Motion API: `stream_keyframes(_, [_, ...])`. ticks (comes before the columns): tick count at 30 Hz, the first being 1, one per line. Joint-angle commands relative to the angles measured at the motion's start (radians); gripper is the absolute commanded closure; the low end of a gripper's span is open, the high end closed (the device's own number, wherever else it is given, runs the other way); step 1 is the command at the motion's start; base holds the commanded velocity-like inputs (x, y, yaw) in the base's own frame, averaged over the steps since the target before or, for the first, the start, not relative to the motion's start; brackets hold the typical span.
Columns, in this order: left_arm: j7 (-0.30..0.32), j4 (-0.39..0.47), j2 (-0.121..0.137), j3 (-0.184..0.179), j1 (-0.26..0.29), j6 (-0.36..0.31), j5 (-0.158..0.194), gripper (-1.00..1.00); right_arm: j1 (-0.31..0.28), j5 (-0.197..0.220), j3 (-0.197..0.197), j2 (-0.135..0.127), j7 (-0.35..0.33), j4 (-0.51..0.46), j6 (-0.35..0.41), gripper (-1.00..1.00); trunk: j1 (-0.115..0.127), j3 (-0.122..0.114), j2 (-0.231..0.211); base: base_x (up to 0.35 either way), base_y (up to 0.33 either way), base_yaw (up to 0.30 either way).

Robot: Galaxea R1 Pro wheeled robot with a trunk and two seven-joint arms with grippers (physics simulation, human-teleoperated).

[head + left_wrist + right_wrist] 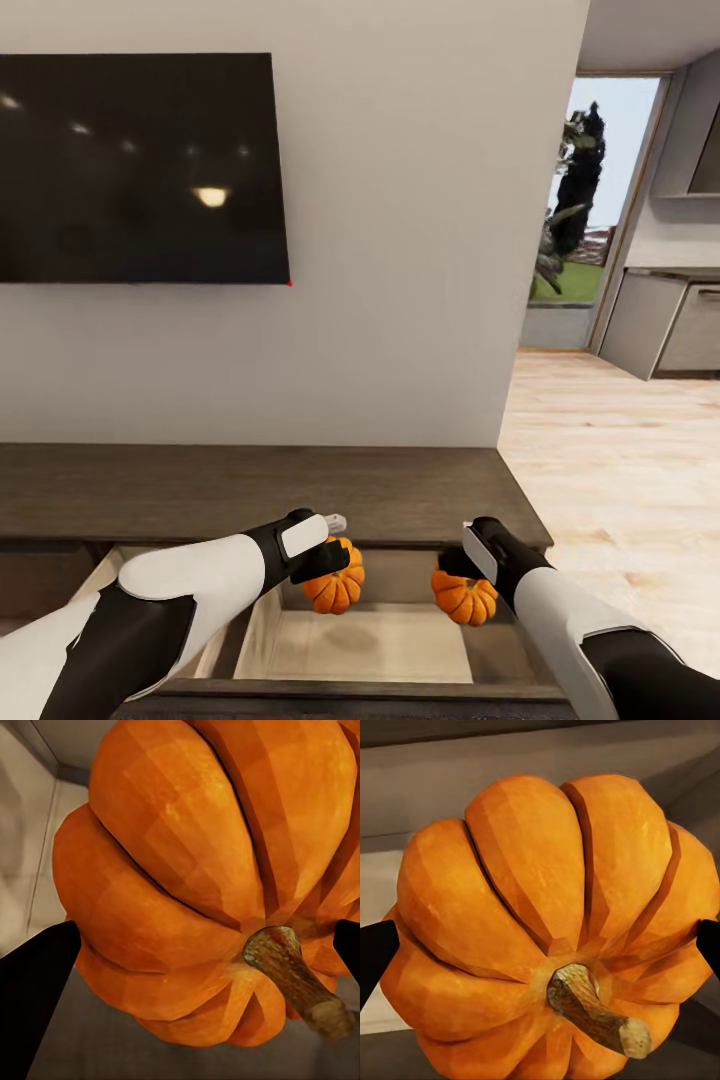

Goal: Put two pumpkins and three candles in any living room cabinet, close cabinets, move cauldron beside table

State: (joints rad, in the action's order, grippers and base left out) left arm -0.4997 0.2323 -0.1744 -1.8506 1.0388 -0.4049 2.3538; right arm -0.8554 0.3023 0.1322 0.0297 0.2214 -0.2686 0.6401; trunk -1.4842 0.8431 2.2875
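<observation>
Two orange ribbed pumpkins hang over an open drawer of the dark brown cabinet [250, 490]. My left gripper [335, 560] is shut on the left pumpkin [336, 588], which looms large in the left wrist view [202, 877] between the dark fingers [34, 979]. My right gripper [455, 570] is shut on the right pumpkin [465, 598], seen close up with its brown stem in the right wrist view [547, 922]. The drawer's pale beige inside [370, 645] lies directly below both pumpkins. The candles and cauldron are out of view.
A black TV [140, 165] hangs on the white wall above the cabinet. To the right, a light wood floor [620, 470] leads to grey kitchen units [665, 320] and a glass door [590, 200].
</observation>
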Motion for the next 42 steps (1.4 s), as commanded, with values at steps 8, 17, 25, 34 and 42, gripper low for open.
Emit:
stream_keyframes(8, [-0.140,0.019,0.000,-0.004,0.001,0.093,0.002,1.00,-0.001,0.010,0.007,0.001,0.009,-0.004,0.005,1.00,-0.031,0.026,0.057,0.000,0.000,0.000])
stream_keyframes(17, [-0.231,0.061,0.000,-0.003,0.001,0.142,0.002,1.00,-0.001,0.013,0.006,0.000,0.013,-0.013,0.039,1.00,-0.065,0.054,0.120,0.000,0.000,0.000])
stream_keyframes(25, [-0.226,0.062,0.000,-0.001,0.001,0.143,0.002,1.00,-0.002,0.016,-0.001,0.002,0.015,-0.107,0.238,1.00,-0.073,0.061,0.134,0.000,0.000,0.000])
stream_keyframes(34, [-0.223,0.062,0.000,-0.001,0.001,0.140,0.002,1.00,-0.002,0.017,-0.001,0.003,0.016,-0.133,0.256,1.00,-0.073,0.061,0.134,0.000,0.000,0.000])
stream_keyframes(42, [-0.223,0.070,0.000,-0.001,0.001,0.140,0.002,1.00,-0.002,0.017,-0.001,0.004,0.016,-0.133,0.242,1.00,-0.073,0.063,0.134,0.000,0.000,0.000])
